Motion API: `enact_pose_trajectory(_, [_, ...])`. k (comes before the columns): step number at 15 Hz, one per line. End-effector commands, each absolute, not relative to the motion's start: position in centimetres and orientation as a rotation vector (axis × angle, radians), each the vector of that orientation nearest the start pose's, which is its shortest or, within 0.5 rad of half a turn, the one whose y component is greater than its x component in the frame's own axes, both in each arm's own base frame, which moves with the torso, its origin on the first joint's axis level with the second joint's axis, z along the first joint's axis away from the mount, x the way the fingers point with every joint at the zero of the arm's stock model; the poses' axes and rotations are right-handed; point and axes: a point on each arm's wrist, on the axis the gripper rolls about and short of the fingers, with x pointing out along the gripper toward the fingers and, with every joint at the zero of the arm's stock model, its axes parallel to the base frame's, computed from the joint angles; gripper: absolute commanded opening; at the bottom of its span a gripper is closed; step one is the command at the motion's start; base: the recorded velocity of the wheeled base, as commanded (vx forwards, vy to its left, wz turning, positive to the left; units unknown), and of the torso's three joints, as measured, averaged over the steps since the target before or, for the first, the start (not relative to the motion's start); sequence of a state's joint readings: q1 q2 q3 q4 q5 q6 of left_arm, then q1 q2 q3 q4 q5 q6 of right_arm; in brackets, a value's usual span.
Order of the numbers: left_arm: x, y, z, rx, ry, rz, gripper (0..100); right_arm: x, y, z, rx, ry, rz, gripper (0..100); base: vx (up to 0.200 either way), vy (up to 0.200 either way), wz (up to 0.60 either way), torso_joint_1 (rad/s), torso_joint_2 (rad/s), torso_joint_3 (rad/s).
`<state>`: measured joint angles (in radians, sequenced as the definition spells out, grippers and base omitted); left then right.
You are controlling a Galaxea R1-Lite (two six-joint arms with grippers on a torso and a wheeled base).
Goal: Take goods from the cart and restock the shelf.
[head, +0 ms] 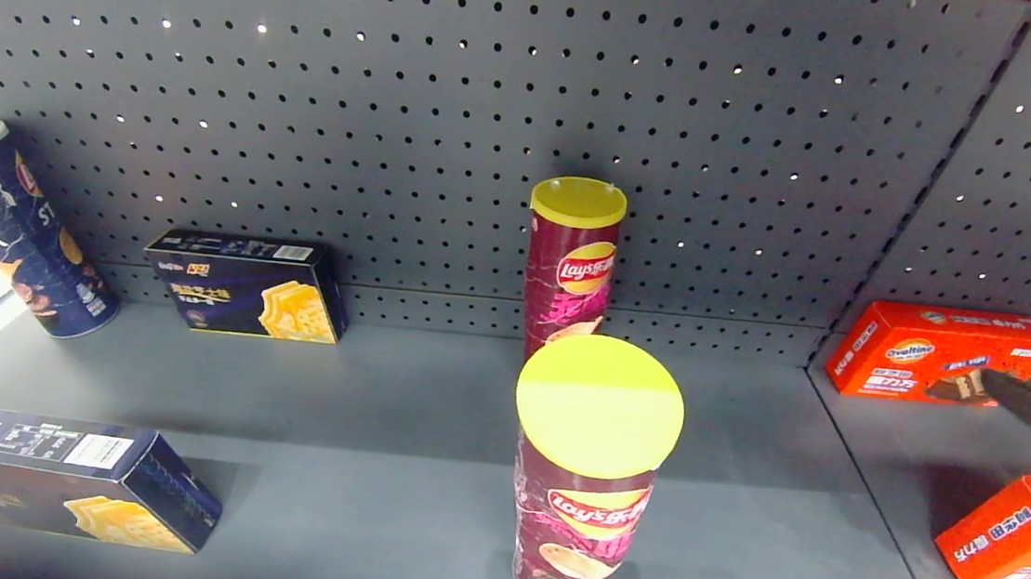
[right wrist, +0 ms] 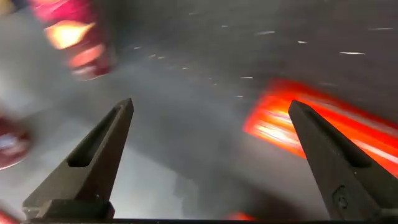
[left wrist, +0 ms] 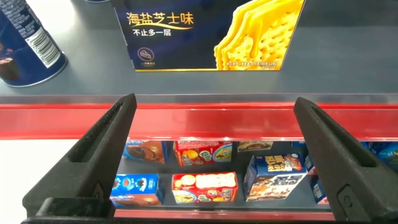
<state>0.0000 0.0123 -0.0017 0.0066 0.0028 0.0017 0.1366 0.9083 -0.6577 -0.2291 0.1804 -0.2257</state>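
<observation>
shelf (head: 375,399): the front can (head: 584,519) stands upright at its middle, just before the rear can (head: 570,276). we judge each light, stiff and slick, best gripped around mid-body. left gripper (left wrist: 214,99) and right gripper (right wrist: 210,104) are spread wide, empty.

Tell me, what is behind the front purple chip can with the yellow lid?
A second purple can stands upright behind it, close to the perforated back wall. Its upper part shows; the lid of the front can hides its base, so any gap between them is unclear.
</observation>
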Motion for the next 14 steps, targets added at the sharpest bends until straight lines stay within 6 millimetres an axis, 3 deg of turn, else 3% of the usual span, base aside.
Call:
enact_pose_trajectory(1, [-2.2,0.0,7.6,0.002,0.020,0.003,100,-0.3,0.5,19.4,-0.239,-0.127,0.017,100,0.000,0.000,0.00,0.000,0.00,0.000])
enact_pose_trajectory(2, [-2.2,0.0,7.6,0.002,0.018,0.003,100,-1.5,0.7,17.0,-0.236,-0.102,-0.002,100,0.000,0.000,0.00,0.000,0.00,0.000])
enact_pose_trajectory(3, [-2.2,0.0,7.6,0.002,0.018,0.003,100,-3.1,0.9,12.7,-0.200,-0.042,-0.103,100,0.000,0.000,0.00,0.000,0.00,0.000])
enact_pose_trajectory(5, [-2.2,0.0,7.5,0.000,0.018,0.003,100,-2.2,0.5,11.1,-0.141,-0.028,-0.200,100,0.000,0.000,0.00,0.000,0.00,0.000])
enact_pose_trajectory(6, [-2.2,0.0,7.5,0.002,0.018,0.003,100,-1.5,0.2,8.6,-0.073,0.017,-0.245,100,0.000,0.000,0.00,0.000,0.00,0.000])
enact_pose_trajectory(9, [-2.2,0.0,7.6,0.002,0.017,0.003,100,-1.5,0.2,8.0,0.024,0.067,-0.251,100,0.000,0.000,0.00,0.000,0.00,0.000])
enact_pose_trajectory(14, [-2.2,0.0,7.5,-0.002,0.018,0.006,100,-1.5,0.2,7.7,0.011,0.099,-0.253,100,0.000,0.000,0.00,0.000,0.00,0.000])
